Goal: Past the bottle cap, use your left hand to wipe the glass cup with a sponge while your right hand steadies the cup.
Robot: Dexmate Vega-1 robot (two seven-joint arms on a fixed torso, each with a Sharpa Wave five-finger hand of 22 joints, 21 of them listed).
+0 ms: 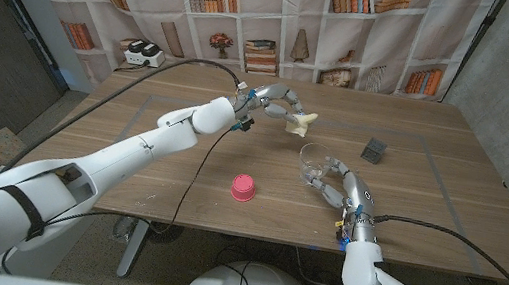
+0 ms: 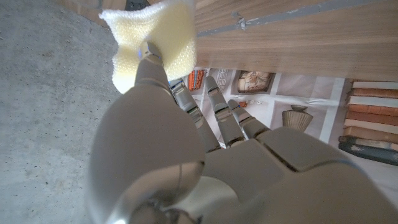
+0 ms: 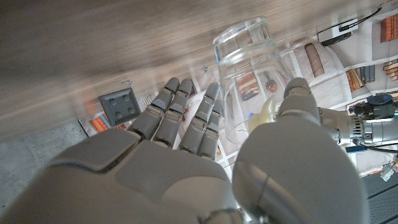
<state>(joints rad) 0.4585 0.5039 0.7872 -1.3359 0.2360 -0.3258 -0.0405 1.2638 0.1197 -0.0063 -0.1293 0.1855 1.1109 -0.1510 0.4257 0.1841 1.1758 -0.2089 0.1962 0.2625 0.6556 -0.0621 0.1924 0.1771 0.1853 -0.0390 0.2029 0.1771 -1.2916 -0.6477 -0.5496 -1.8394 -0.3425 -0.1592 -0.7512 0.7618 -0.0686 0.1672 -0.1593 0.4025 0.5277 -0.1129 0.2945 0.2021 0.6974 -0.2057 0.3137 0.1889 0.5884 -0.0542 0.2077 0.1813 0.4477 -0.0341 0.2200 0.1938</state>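
A clear glass cup [image 1: 312, 158] stands right of the table's middle, held by my right hand [image 1: 330, 177], whose fingers and thumb wrap its sides. In the right wrist view the cup [image 3: 249, 68] sits between the fingers [image 3: 186, 118] and the thumb. My left hand [image 1: 274, 100] is raised above the table behind the cup and pinches a pale yellow sponge [image 1: 299, 121]. The left wrist view shows the sponge [image 2: 152, 37] at the fingertips. A pink bottle cap [image 1: 244, 186] lies on the table in front, left of the cup.
A small dark square block [image 1: 373, 150] lies right of the cup. A white power strip [image 1: 142, 53] with a black cable sits at the table's far left corner. A bookshelf backdrop stands behind the table [image 1: 164, 139].
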